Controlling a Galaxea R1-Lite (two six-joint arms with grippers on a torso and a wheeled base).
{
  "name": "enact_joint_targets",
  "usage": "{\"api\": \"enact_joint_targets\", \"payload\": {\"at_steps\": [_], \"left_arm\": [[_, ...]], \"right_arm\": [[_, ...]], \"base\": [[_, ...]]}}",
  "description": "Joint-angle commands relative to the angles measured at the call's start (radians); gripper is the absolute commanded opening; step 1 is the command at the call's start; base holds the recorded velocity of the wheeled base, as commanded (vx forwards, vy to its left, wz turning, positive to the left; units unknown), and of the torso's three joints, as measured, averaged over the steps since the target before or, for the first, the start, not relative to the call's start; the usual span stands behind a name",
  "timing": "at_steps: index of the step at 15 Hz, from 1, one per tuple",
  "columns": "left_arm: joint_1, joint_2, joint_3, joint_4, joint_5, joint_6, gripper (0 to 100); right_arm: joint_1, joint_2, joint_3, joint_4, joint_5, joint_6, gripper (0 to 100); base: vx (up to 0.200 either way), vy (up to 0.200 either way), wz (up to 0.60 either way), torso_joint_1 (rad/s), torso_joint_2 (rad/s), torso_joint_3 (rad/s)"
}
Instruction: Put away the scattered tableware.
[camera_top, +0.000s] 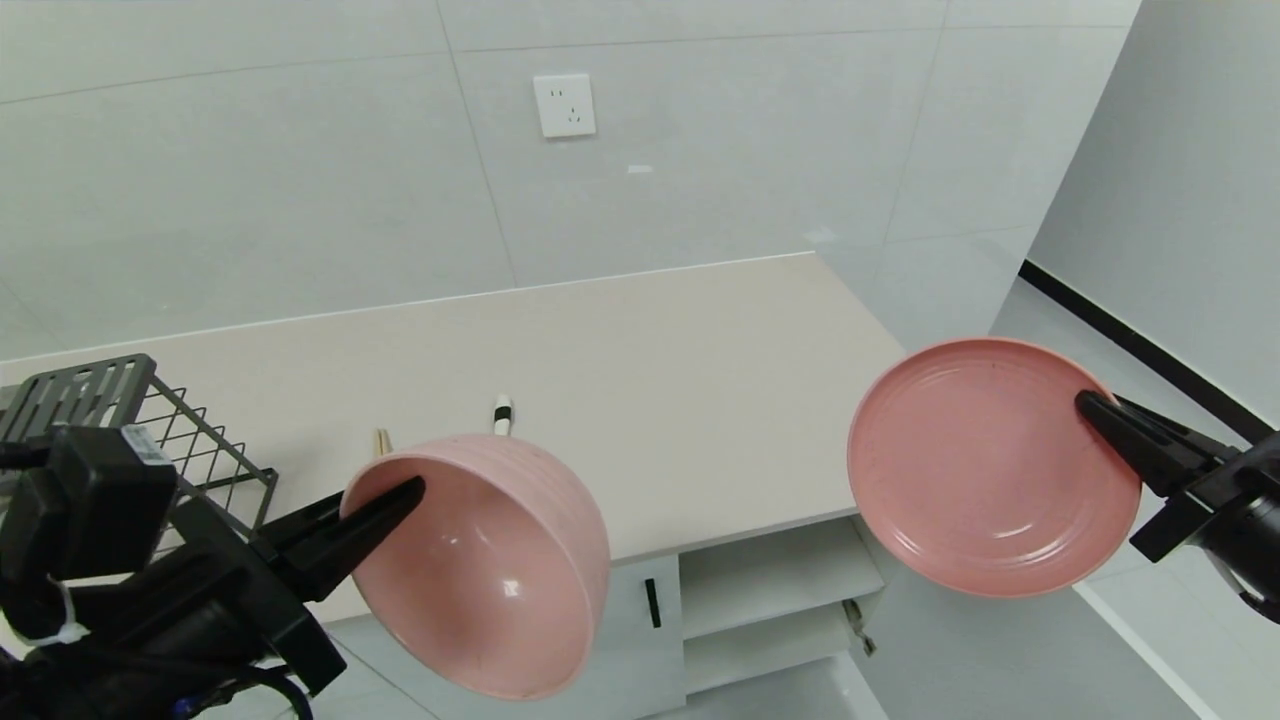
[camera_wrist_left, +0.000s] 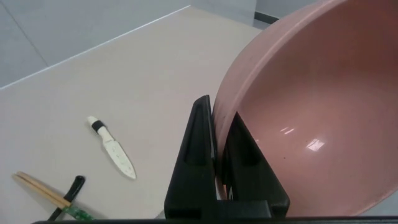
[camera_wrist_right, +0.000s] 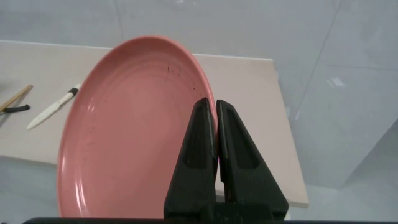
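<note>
My left gripper (camera_top: 400, 492) is shut on the rim of a pink bowl (camera_top: 490, 570), held tilted in the air in front of the counter's near edge; its fingers (camera_wrist_left: 202, 134) pinch the bowl's (camera_wrist_left: 311, 106) wall. My right gripper (camera_top: 1085, 405) is shut on the rim of a pink plate (camera_top: 985, 465), held on edge in the air off the counter's right end; the plate (camera_wrist_right: 124, 130) sits clamped in my gripper (camera_wrist_right: 214, 112). A white knife (camera_wrist_left: 112, 149) and wooden chopsticks (camera_wrist_left: 40, 188) lie on the beige counter (camera_top: 650, 360).
A black wire dish rack (camera_top: 150, 420) stands at the counter's left end. Open white shelves (camera_top: 770, 590) sit under the counter. A tiled wall with a socket (camera_top: 565, 105) rises behind. The floor opens to the right.
</note>
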Motion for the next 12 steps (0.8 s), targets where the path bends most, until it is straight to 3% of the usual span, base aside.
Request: {"api": "enact_joint_targets", "payload": {"at_steps": [1, 4, 7, 9, 12], "left_arm": [[0.0, 0.004, 0.002, -0.002, -0.001, -0.001, 0], [0.0, 0.001, 0.008, -0.002, -0.001, -0.007, 0], [0.0, 0.001, 0.011, 0.002, -0.002, -0.001, 0], [-0.002, 0.0, 0.018, -0.002, -0.012, -0.007, 0], [-0.002, 0.004, 0.018, 0.005, -0.016, -0.01, 0]], "right_arm": [[-0.001, 0.001, 0.0, -0.002, 0.0, 0.0, 0], [0.0, 0.007, 0.001, -0.002, 0.0, 0.0, 0], [0.0, 0.012, 0.003, -0.002, 0.0, 0.0, 0], [0.0, 0.013, 0.006, -0.002, 0.0, 0.0, 0], [0.0, 0.015, 0.005, -0.002, 0.0, 0.0, 0]], "base": [[-0.2, -0.2, 0.0, 0.007, 0.01, -0.007], [-0.133, -0.2, 0.0, -0.004, 0.0, 0.002], [0.0, 0.0, 0.0, 0.0, 0.0, 0.0], [-0.2, 0.0, 0.0, -0.002, 0.0, 0.005], [-0.2, 0.2, 0.0, 0.017, 0.01, 0.005]]}}
